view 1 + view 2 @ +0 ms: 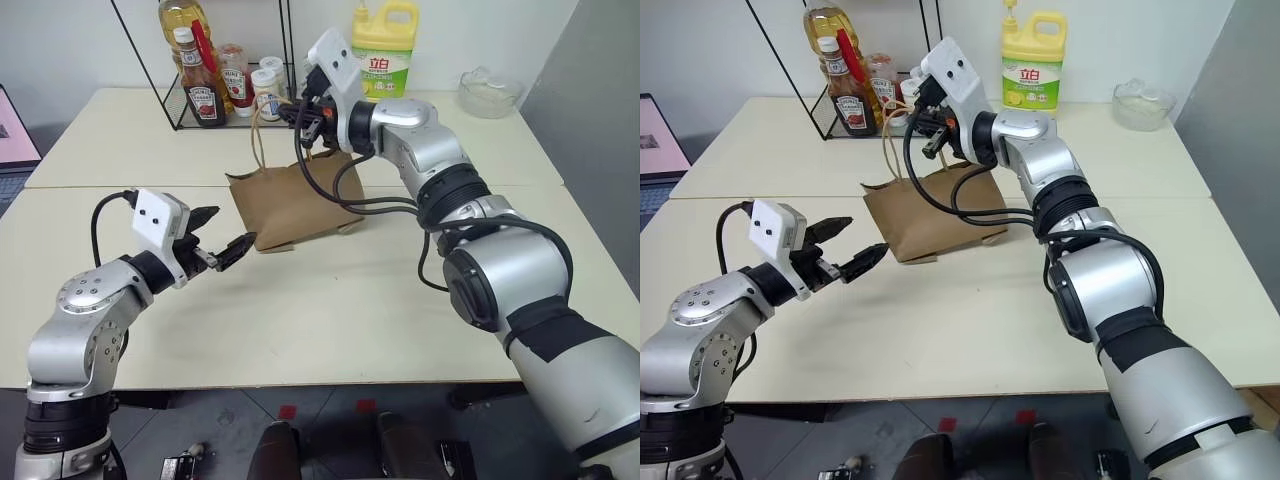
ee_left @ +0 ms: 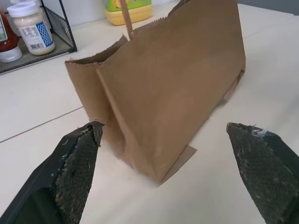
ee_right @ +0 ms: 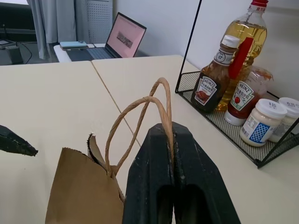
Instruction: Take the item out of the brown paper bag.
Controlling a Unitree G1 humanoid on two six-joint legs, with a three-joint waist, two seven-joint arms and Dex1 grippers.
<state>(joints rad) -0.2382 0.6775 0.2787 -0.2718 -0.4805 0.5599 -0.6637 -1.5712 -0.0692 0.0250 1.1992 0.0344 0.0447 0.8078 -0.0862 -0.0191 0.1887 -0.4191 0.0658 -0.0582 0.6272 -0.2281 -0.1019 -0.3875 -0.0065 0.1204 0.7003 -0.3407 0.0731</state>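
**Bag handle pinched, left gripper spread beside bag**

Brown bag standing on table, mid-table, in front of wire rack. Top edge crumpled, mouth facing up. Two cord handles rising from mouth.

Right gripper above bag's top edge, fingers pressed together, pinching one cord handle between them; cord running up along the seam of the fingers. Arm reaching in level over the bag from the right.

Left gripper level, just beside bag's near left corner, not touching. Fingers spread wide, bag's corner framed between them in wrist view.

Item not visible; bag interior hidden, cannot tell whether inside.

Behind bag: ketchup bottles, oil bottle, white-lidded jars in rack; yellow jug at far edge; clear dish far right. Laptop on farther table.
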